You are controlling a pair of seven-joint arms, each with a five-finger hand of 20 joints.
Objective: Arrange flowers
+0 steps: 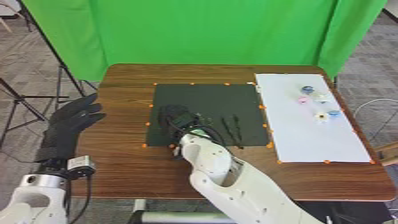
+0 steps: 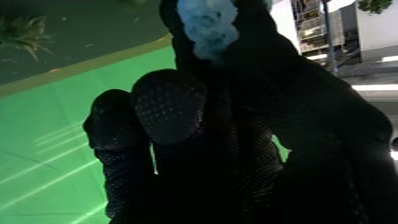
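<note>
In the head view, my right hand (image 1: 180, 117) is over the left part of the black mat (image 1: 209, 97). My left hand (image 1: 71, 122) is held at the table's left edge, fingers extended. Seen from the right wrist, my right hand (image 2: 169, 105) pinches a pale blue flower (image 2: 209, 27) between finger and thumb; its stem is hidden. Several small flowers lie on the white sheet (image 1: 311, 142), among them a blue one (image 1: 307, 89), a pink one (image 1: 303, 100) and a whitish one (image 1: 321, 116). Dark, thin stems (image 1: 237, 129) lie on the mat, right of my right hand.
Small orange markers edge the mat and the sheet on the brown table (image 1: 120, 167). A green curtain (image 1: 204, 32) hangs behind the table. Tripod legs (image 1: 27, 112) stand beyond its left side. A spiky green plant piece (image 2: 22, 42) shows in the right wrist view.
</note>
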